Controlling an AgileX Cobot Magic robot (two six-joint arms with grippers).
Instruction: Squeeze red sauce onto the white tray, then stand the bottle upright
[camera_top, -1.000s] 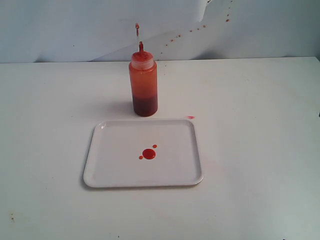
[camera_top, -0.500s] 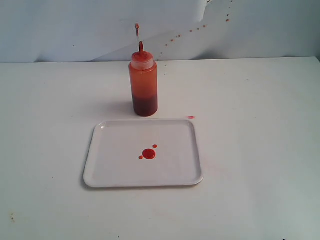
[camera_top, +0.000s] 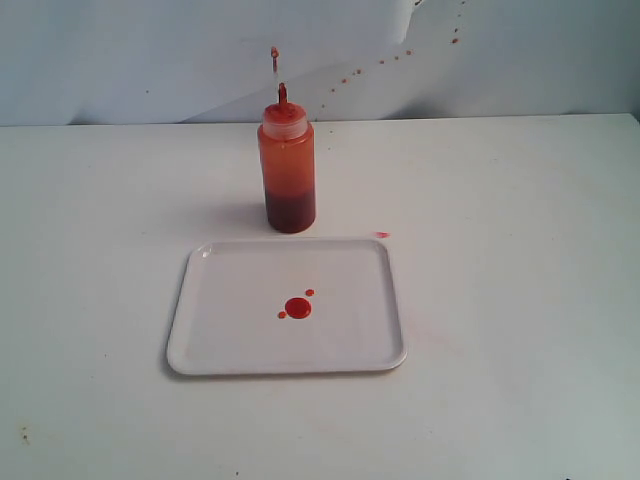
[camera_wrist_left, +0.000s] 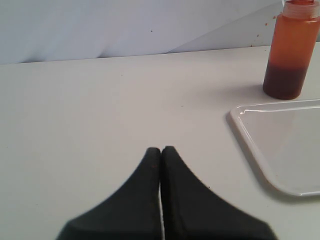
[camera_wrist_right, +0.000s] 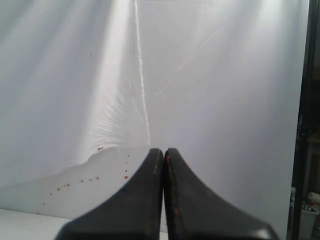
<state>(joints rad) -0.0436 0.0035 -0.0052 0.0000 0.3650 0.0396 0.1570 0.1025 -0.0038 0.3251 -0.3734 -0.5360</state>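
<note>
My left gripper (camera_wrist_left: 160, 149) and right gripper (camera_wrist_right: 164, 150) are both pinched closed and empty, the tall translucent orange-red plastic squeeze bottle (camera_wrist_left: 290, 55) stands upright ahead of the left one, beside the flat white plastic tray (camera_wrist_left: 250, 136) with its glossy red sauce blob (camera_top: 297, 308), so I'd judge: hands off, no nudging.

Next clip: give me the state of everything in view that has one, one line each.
bottle: upright on the table just beyond the tray, cap off the nozzle, partly full.
red sauce: round blob with two small drops, on the tray.
white tray: flat on the table, sauced near its middle.
left gripper: jaws shut, empty.
right gripper: jaws shut, empty.
</note>
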